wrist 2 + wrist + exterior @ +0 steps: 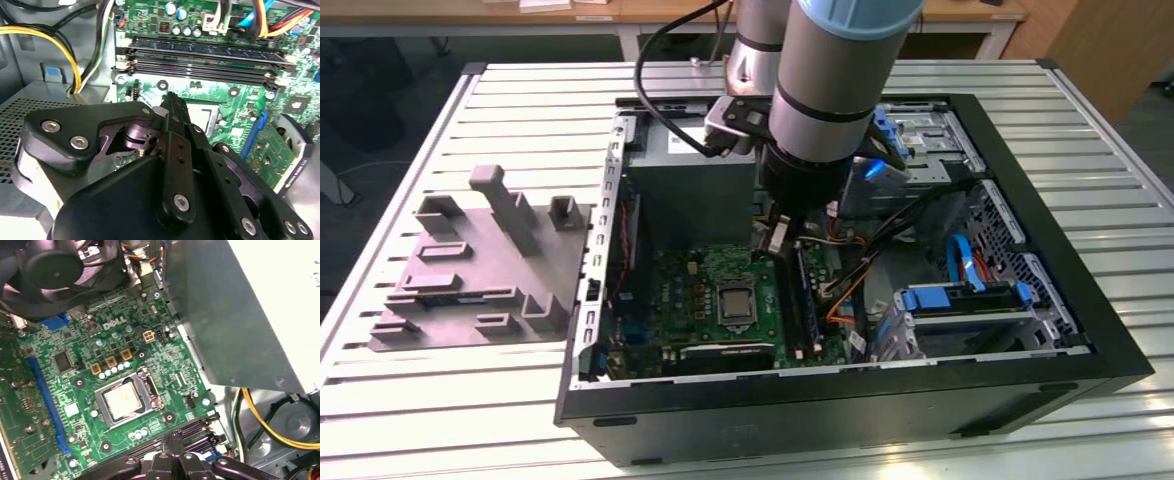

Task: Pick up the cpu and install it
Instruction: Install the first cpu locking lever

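Dull silver, the cpu lies flat inside the motherboard's socket frame, just ahead of and below the gripper, whose fingers are together, holding nothing.

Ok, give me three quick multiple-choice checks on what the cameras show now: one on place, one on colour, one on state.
1. Where does the cpu lie?
A. In the socket frame on the motherboard
B. On the grey fixture
C. On the table slats

2. What colour is the motherboard?
A. Red
B. Green
C. White

3. In what state is the computer case?
A. Shut, side panel on
B. Standing upright
C. Lying flat with its side open

Answers:
1 A, as the first wrist view shows the pale square top inside the metal frame.
2 B, as the board is green in both wrist views.
3 C, as the exterior view looks straight into the case at the board and drives.
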Action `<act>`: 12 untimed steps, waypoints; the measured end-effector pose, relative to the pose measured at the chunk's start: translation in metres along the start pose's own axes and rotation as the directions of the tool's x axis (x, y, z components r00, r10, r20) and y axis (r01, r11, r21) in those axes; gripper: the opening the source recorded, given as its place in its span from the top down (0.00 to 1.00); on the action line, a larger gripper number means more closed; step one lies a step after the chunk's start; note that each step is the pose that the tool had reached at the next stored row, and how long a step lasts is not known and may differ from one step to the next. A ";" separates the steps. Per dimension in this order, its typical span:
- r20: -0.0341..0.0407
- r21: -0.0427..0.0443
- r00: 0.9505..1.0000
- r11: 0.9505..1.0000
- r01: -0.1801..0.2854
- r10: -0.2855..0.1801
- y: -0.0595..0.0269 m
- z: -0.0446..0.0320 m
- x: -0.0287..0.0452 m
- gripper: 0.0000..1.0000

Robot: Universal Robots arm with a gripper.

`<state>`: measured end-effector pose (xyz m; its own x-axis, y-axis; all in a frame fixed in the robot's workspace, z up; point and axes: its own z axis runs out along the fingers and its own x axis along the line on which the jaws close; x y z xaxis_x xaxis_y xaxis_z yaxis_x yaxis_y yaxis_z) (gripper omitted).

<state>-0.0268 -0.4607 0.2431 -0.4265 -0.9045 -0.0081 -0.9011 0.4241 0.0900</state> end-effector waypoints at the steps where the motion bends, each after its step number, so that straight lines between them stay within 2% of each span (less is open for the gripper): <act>1: 0.000 0.000 1.000 1.000 0.000 0.000 0.0005 0.0001 -0.0011 0.89; 6: 0.003 -0.001 1.000 1.000 0.000 0.000 0.0030 0.0014 -0.0054 0.89; 12: 0.009 -0.004 1.000 1.000 0.002 -0.002 0.0097 0.0035 -0.0030 0.89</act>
<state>-0.0346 -0.4536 0.2406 -0.4252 -0.9050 -0.0173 -0.9018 0.4219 0.0941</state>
